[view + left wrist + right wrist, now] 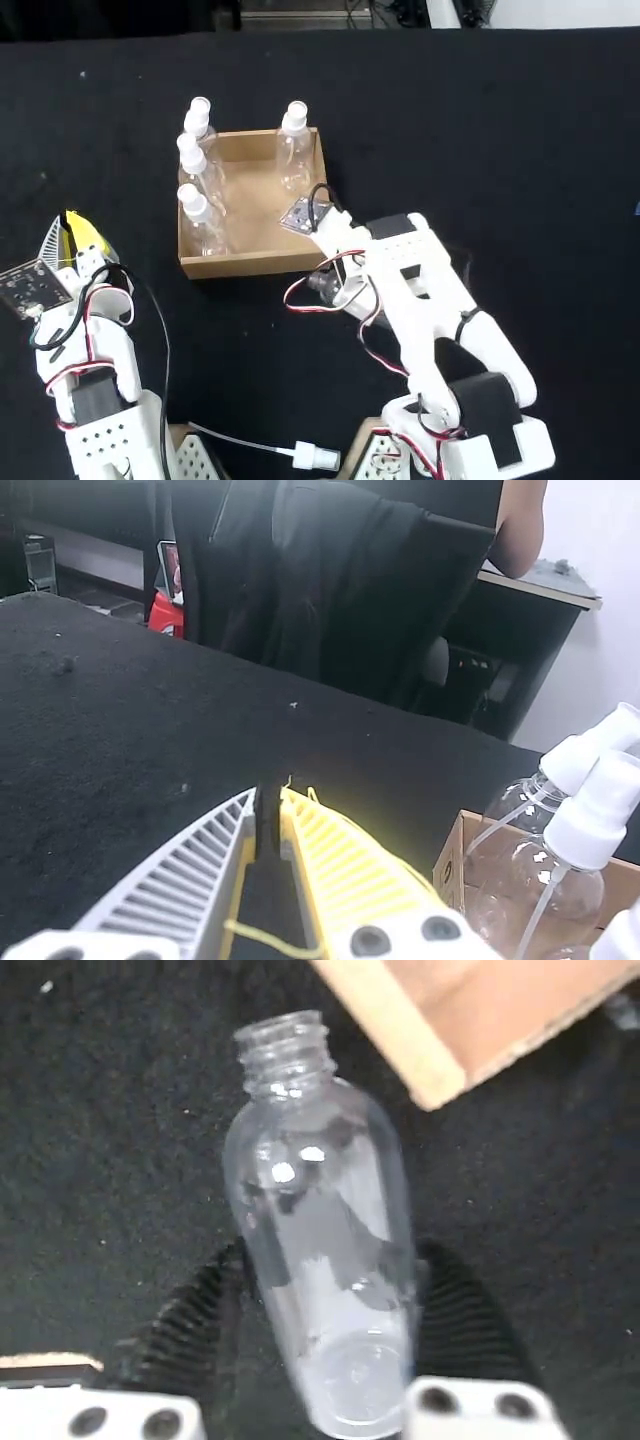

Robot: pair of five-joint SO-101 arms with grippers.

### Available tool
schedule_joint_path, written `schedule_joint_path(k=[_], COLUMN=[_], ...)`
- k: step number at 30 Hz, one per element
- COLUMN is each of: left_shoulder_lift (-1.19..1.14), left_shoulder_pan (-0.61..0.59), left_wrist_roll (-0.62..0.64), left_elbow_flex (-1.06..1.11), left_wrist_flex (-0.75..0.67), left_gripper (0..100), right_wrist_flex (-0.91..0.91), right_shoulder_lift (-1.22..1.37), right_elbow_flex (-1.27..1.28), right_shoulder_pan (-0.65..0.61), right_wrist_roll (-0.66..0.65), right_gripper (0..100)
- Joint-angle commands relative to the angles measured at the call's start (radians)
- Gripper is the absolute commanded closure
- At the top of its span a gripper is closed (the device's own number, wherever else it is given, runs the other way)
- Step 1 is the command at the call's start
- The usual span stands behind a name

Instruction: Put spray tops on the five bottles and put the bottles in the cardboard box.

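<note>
Four of five bottles capped and boxed, with one bottle and one top left.

At the lower left of the high view the left hand (66, 216) hangs over the black surface (520, 150), its fingers pressed together on nothing. Up and to the right, the cardboard box (250, 262) holds four capped bottles: three bottles (203, 175) along its left wall and one bottle (294, 145) in its upper right corner. The last spray top (318, 458) lies loose at the bottom edge, between the two arm bases. Just below the box's lower right corner the right hand (330, 1260) grips the fifth bottle (300, 1160), a finger on either side of its body, the threaded neck bare. It is outside the box and well apart from its top. By my reading, fitting that top and boxing this bottle is all that remains.
</note>
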State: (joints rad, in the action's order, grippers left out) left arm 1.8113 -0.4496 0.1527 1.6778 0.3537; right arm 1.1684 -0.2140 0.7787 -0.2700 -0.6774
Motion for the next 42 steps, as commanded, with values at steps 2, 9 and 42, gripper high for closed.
schedule_joint_path(k=[2, 9, 42], left_shoulder_lift=[0.005, 0.003, 0.002], left_shoulder_pan=[0.015, 0.015, 0.016], left_wrist_roll=[-0.008, -0.006, -0.006], left_elbow_flex=[0.022, 0.022, 0.022], left_wrist_flex=[0.005, 0.005, 0.005], left_gripper=[97, 97, 97], right_wrist_flex=[0.055, 0.176, 0.299], right_shoulder_lift=[-0.013, -0.091, 0.294], right_elbow_flex=[-0.035, -0.131, -0.498], right_shoulder_pan=[0.066, 0.440, 0.827], right_wrist_roll=[0.003, -0.118, -0.126], right_gripper=[91.7, 91.7, 63.1])
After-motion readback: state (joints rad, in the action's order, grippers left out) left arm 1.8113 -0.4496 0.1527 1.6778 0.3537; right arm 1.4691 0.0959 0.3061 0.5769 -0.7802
